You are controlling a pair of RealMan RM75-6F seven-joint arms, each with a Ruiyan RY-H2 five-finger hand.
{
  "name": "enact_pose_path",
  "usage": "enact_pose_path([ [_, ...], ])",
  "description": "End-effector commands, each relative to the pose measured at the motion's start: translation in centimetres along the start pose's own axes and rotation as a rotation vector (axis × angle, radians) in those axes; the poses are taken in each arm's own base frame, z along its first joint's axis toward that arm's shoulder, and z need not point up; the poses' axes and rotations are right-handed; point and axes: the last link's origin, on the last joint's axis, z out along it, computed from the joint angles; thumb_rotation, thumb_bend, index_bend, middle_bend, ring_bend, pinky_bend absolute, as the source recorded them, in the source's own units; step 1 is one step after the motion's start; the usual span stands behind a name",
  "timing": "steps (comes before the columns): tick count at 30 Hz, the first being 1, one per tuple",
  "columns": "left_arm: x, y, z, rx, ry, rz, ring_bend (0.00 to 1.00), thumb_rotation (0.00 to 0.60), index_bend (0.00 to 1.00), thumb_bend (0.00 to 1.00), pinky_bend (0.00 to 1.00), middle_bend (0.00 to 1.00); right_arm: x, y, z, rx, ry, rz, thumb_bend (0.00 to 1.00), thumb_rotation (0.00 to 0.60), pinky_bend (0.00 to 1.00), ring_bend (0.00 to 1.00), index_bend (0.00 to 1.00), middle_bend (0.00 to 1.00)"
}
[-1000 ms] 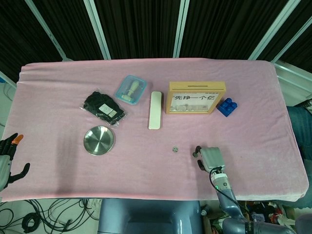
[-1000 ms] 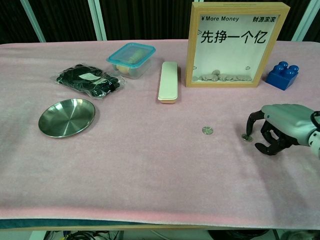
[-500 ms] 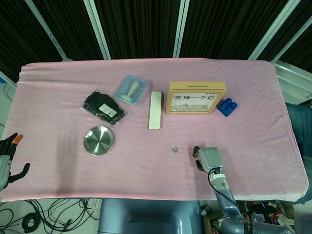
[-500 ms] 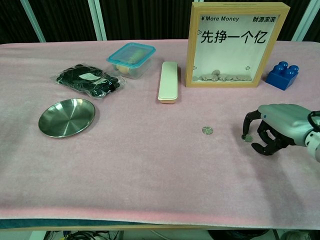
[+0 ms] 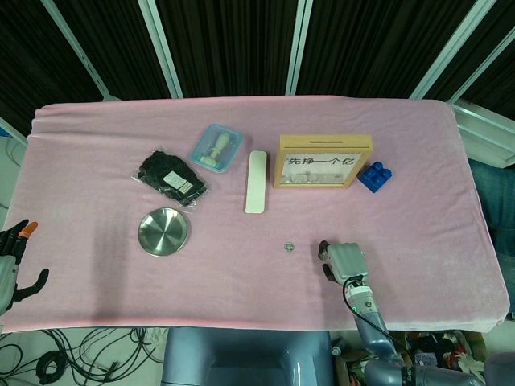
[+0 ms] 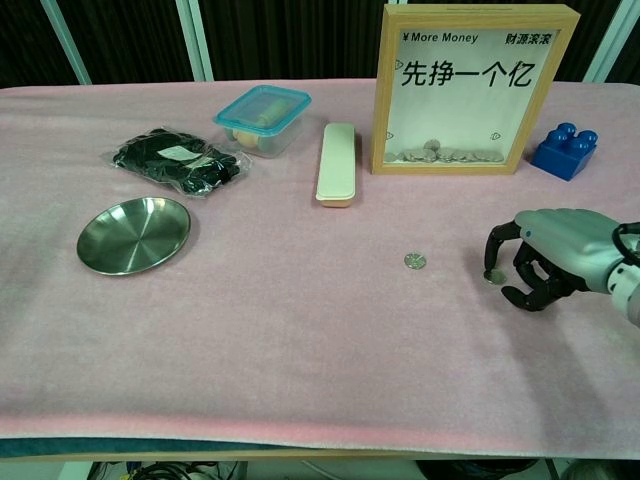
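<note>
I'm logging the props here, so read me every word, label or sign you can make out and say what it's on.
"¥ More Money": top left of the wooden-framed coin box with a clear front.
"财源滚滚": top right of the same front.
"先挣一个亿": large characters across the same front.
White label on the clear bag of black items: too small to read.
Nothing else carries readable text.

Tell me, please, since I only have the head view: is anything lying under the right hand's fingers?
Observer: Yes. The chest view shows a second coin on the cloth, right at a fingertip of the right hand.
Operator: Is that coin lifted?
Observer: No, it lies flat on the pink cloth, apart from the loose coin.
Operator: What is the small print on the box?
Observer: The wooden money box reads "More Money" at its upper left.
</note>
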Motion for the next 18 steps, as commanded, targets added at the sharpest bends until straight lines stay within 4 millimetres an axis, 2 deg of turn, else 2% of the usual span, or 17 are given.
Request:
enact_pose_path([
  [1,-0.01,-0.01,0.00,0.000,0.000,0.001,0.00,0.600,0.05,0.37,0.00,0.00,-0.09,0.02,-0.01,0.001,-0.004,-0.002,0.35,0.600,0.92,0.87,0.40,0.81],
  [12,0.00,-0.03,0.00,0.002,-0.001,0.000,0.00,0.600,0.05,0.37,0.00,0.00,-0.35,0.01,0.09,-0.001,-0.011,0.005,0.35,0.600,0.92,0.87,0.40,0.81],
  [18,0.01,-0.04,-0.01,0.003,-0.001,0.000,0.00,0.600,0.05,0.37,0.00,0.00,-0.54,0.02,0.25,-0.005,-0.013,0.005,0.35,0.600,0.92,0.88,0.43,0.81],
])
